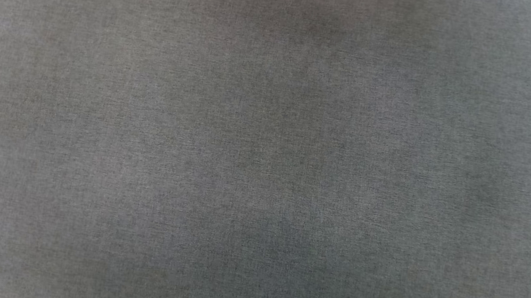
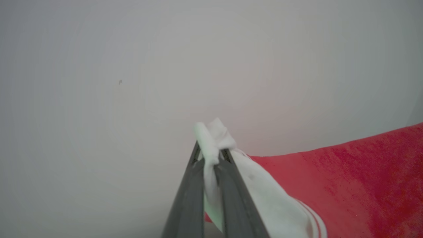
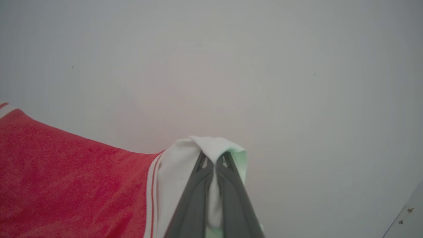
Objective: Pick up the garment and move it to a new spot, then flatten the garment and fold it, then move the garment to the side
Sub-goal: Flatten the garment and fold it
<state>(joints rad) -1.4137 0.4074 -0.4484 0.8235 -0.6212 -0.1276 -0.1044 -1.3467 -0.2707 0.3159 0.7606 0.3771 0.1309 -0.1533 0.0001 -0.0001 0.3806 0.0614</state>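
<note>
At left pincer [image 2: 211, 154], red white-cuffed garment [image 2: 347, 181]

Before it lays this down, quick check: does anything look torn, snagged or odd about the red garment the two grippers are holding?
Nothing stands out. The left gripper and right gripper each pinch a white edge of the soft red cloth garment with thin white stripes, and no tear shows on the part in view.
</note>
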